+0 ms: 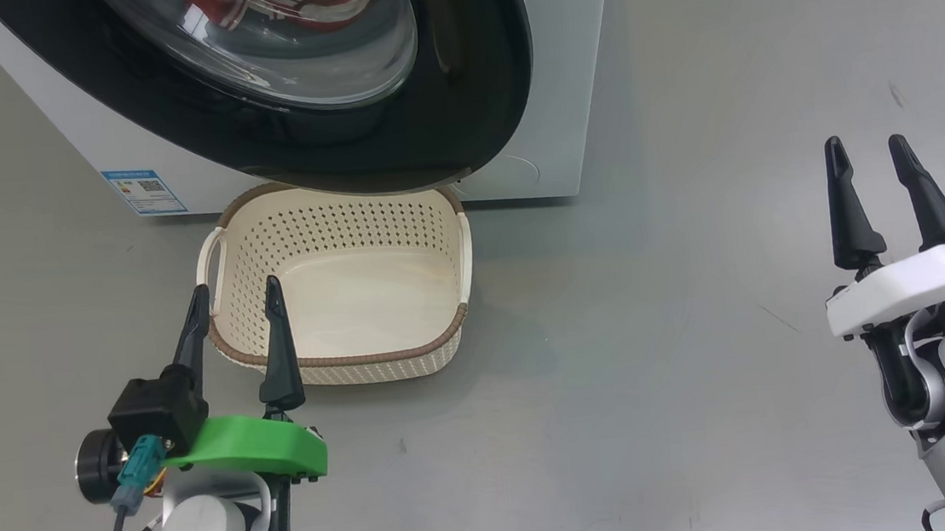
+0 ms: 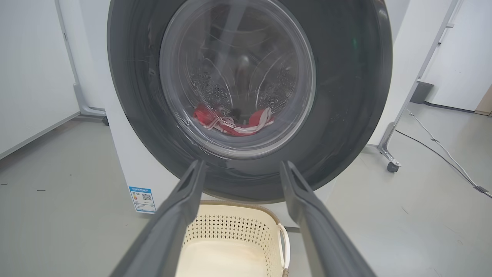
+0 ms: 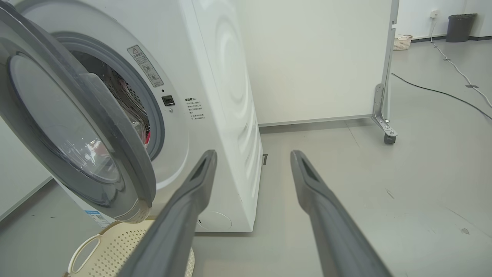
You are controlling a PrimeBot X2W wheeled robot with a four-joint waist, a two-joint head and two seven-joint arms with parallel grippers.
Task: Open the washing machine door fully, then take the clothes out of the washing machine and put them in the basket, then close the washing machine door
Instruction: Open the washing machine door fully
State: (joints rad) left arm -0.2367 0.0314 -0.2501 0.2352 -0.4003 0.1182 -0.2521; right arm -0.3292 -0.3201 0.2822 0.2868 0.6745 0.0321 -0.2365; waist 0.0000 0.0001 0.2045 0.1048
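**Door's only part open, reds sitting in the drum**

Your washing machine (image 1: 567, 77) fills the top of the head view, white body with a blue label (image 1: 144, 192) low on its front. The washing machine door (image 1: 472, 69) is swung out partway, and its black rim hangs over the back edge of the basket (image 1: 349, 225). The basket sits on the floor right in front of the machine with nothing in it. Through the glass you can see the clothes (image 2: 234, 123) lying at the bottom of the drum. Your left gripper (image 1: 236, 284) is at the basket's near left corner, its 2 fingers spread and holding nothing. Your right gripper (image 1: 865, 139) is well off to the right over the floor, also spread and holding nothing.
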